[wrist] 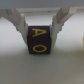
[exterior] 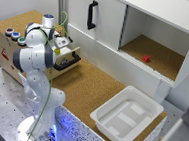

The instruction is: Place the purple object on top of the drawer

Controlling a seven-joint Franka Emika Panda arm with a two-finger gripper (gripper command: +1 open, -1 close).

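The purple block (wrist: 40, 42) is what I look for first, and from the exterior view I cannot pick it out: the arm (exterior: 35, 53) stands over the wooden box (exterior: 10, 50), hiding the spot just past the drawer (exterior: 70, 58). I see that drawer slid out, its black bar handle (exterior: 68, 62) facing the cork counter (exterior: 89, 90), with coloured buttons (exterior: 14, 35) on the box top. On the exterior view's right sit a white tub (exterior: 127, 114) and, in the open cabinet (exterior: 160, 48), a small red thing (exterior: 146, 58). In the wrist view, the claw (wrist: 40, 31) is clenched on the purple block, a finger (wrist: 19, 21) pressed to each side, yellow letters showing, over a pale surface.
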